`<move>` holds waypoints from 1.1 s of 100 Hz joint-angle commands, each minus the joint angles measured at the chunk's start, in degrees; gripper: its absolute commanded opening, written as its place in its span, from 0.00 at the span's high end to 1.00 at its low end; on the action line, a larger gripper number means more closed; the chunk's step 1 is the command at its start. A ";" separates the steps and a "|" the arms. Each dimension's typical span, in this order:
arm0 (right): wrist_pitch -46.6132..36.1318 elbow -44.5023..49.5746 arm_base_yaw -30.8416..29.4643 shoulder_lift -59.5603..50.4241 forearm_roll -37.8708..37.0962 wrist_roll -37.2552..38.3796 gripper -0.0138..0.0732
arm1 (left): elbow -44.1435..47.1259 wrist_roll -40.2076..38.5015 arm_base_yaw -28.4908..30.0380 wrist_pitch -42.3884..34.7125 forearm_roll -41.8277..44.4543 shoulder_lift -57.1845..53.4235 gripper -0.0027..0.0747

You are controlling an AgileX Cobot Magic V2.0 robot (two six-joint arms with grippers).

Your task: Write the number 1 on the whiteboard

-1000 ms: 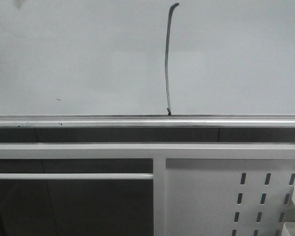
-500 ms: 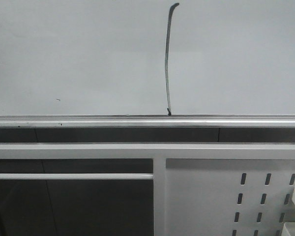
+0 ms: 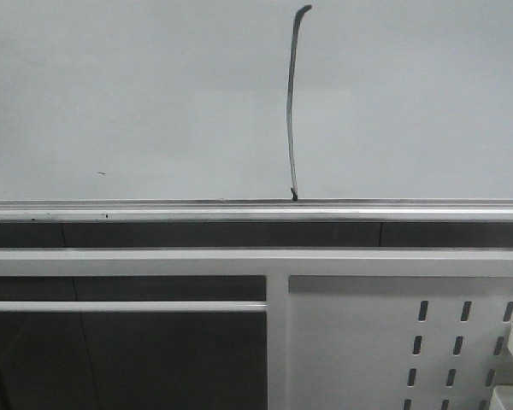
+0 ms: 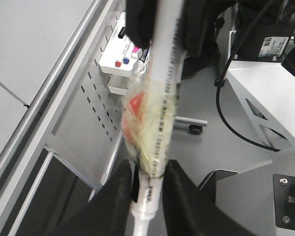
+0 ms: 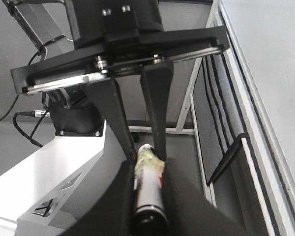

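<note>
Already the number 1 (image 3: 291, 102) stands on the whiteboard (image 3: 137, 94): a thin dark near-vertical stroke, hook at top, foot touching the silver rail (image 3: 154, 212). No arm shows in the front view. Left wrist view: the left tool (image 4: 146, 179) is clenched on a white marker (image 4: 162, 98) with tape wrapped round its middle, well clear of the board; a tray of spare markers (image 4: 119, 58) hangs on the perforated panel (image 4: 86, 118). Right wrist view: the right tool (image 5: 147, 169) grips the same white marker (image 5: 148, 194), taped at its end, with another tool's two black fingers (image 5: 157, 108) at that end. Which marker drew the stroke, cannot tell. Judgement: writing looks done; the step is working the marker and its cap between both tools. Do it well by keeping marker and cap in line, tip clear of the surface so the stroke isn't smeared, grip firm so nothing drops.
</note>
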 commanded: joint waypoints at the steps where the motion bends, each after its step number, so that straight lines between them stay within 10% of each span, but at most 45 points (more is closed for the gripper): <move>1: -1.57 -2.00 0.56 -0.77 4.18 -0.31 0.92 | -2.06 -0.14 0.11 -4.49 -2.62 0.18 0.72; 85: -0.58 -2.00 0.56 -0.77 4.30 -0.31 0.91 | -2.06 -0.14 0.11 -5.99 -3.37 0.18 0.99; 110: -0.78 -2.00 0.34 -2.04 3.33 -0.31 0.25 | -1.93 -0.14 0.11 -9.12 -6.63 0.18 0.99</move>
